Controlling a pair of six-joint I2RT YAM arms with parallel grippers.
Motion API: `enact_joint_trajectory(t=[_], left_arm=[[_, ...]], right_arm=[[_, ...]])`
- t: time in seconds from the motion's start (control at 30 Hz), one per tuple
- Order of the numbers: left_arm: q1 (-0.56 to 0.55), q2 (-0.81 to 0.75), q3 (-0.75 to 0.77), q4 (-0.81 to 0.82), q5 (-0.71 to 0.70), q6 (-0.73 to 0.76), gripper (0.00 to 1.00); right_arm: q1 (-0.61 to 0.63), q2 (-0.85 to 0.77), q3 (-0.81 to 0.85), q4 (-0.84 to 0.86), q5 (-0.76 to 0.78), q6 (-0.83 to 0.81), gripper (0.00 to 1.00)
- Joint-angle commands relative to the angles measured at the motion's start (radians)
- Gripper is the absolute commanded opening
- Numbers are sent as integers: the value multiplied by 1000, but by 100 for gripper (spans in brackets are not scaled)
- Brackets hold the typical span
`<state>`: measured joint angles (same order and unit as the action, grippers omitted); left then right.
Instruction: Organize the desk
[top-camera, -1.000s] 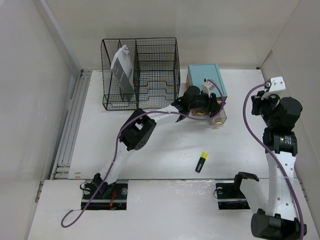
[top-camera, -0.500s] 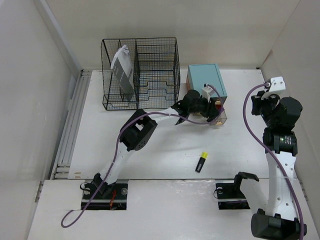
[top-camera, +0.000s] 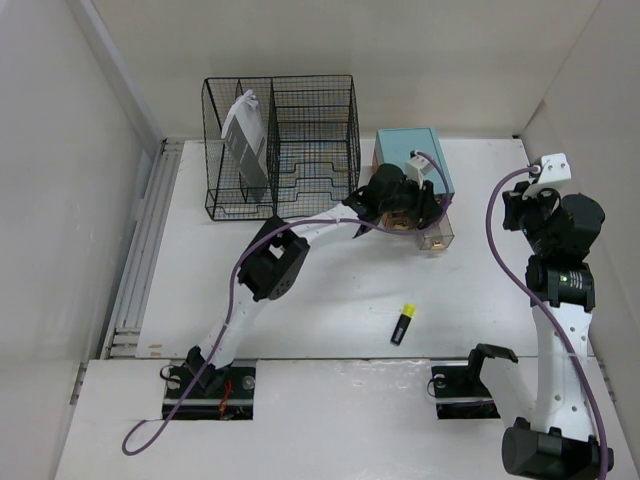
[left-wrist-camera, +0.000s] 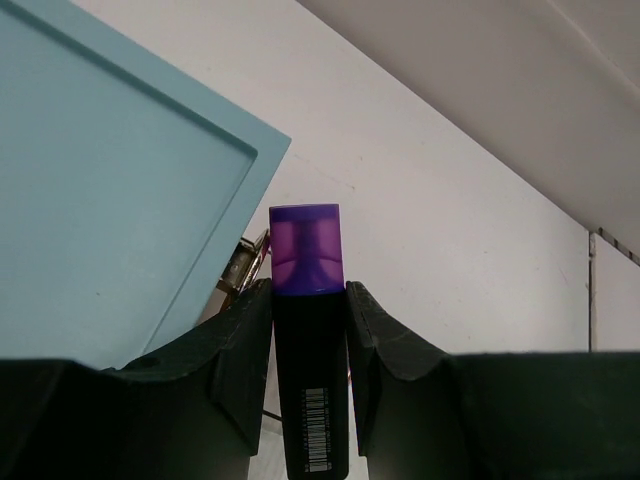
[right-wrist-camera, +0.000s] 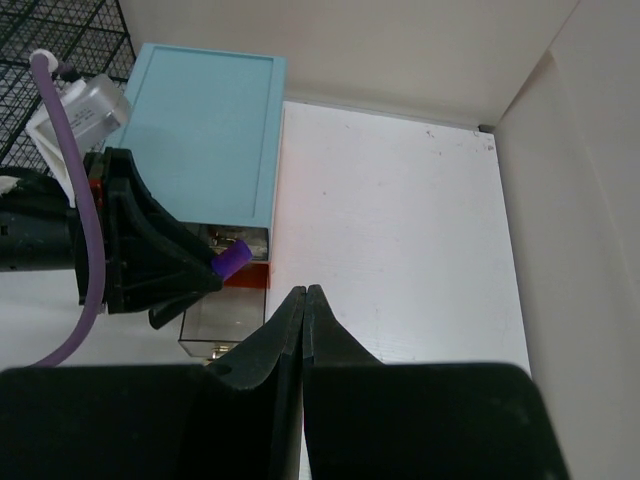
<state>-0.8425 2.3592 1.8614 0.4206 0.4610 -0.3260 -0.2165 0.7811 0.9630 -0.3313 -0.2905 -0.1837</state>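
So the left pincer (left-wrist-camera: 307, 290) is reached out to the far side of the desk (top-camera: 300, 300), right up by the teal box (top-camera: 412, 160). It's pinching a highlighter (left-wrist-camera: 305, 240), black body with a barcode and a purple cap, and the cap sticks out past the fingertips. From the right wrist view the cap sits over the see-through drawer (right-wrist-camera: 205, 335) that's pulled out at the front of the box. I can't tell if it's touching anything in there.

The right pincer (right-wrist-camera: 303, 295) is pressed together with nothing in it, hanging over bare tabletop on the right side, well apart from the box.

The desk itself is the big white top under everything, with a ribbed grey rail (top-camera: 140, 250) down its left edge. At the back left there's a black wire rack (top-camera: 300, 130) with a grey-white packet (top-camera: 245, 140) leaning in its left compartment. A small yellow-and-black marker (top-camera: 403, 324) lies by itself out in the open, nearer the arm bases.
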Motion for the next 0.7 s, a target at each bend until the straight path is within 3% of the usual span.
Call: enact_joint_trajectory(t=[0.0, 0.67], left_arm=[[6, -3, 61, -14, -15, 25, 16], [6, 45, 102, -62, -24, 35, 17]], right_arm=[[-3, -3, 13, 29, 14, 0, 2], [-3, -13, 13, 29, 24, 0, 2]])
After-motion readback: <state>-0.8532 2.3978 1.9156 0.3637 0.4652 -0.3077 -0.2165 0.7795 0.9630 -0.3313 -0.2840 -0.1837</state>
